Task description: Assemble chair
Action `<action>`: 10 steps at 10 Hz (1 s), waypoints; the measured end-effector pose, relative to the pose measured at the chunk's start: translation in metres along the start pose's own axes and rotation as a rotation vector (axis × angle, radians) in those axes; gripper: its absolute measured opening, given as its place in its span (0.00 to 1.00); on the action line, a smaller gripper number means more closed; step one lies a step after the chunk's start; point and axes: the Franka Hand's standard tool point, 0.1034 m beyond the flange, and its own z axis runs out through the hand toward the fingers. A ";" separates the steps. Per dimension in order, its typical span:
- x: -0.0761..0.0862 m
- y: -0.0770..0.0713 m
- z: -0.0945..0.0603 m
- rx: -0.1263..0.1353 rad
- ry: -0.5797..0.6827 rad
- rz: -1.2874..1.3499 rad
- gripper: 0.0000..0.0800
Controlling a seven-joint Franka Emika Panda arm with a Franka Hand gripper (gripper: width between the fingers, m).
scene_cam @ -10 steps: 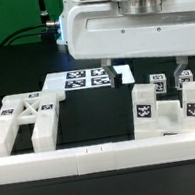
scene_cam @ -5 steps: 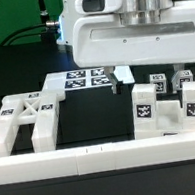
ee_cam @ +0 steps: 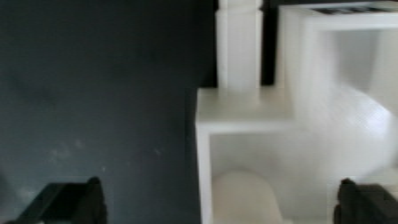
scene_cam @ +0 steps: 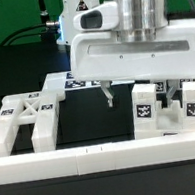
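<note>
The chair lies in loose white tagged pieces. A blocky group of them (scene_cam: 152, 116) stands at the exterior view's right, and a flat frame-like piece (scene_cam: 24, 121) lies at its left. My gripper (scene_cam: 141, 93) hangs open just behind and above the right group. One fingertip (scene_cam: 107, 93) shows over the black table; the other is hidden behind the pieces. In the wrist view a white chair piece (ee_cam: 267, 140) lies below and between the two dark fingertips (ee_cam: 71, 203). The gripper (ee_cam: 217, 203) holds nothing.
A long white rail (scene_cam: 104, 156) runs along the front of the table. The marker board (scene_cam: 71, 82) at the back is mostly covered by my gripper's body. Black table (scene_cam: 84, 123) shows between the two groups of pieces.
My gripper has come down and forward, covering most of the marker board, and its fingers have dropped closer to the right group of pieces. The jaws stayed open.
</note>
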 end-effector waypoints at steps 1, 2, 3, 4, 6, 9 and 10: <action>-0.001 0.000 0.004 -0.002 0.003 -0.002 0.81; -0.004 0.000 0.009 -0.006 -0.003 -0.003 0.81; -0.006 0.000 0.012 -0.009 -0.007 -0.005 0.81; -0.007 0.001 0.015 -0.011 -0.008 -0.006 0.81; -0.009 0.003 0.023 -0.016 -0.004 -0.008 0.81; -0.008 0.003 0.024 -0.017 -0.001 -0.008 0.65; -0.009 0.003 0.024 -0.017 -0.001 -0.008 0.48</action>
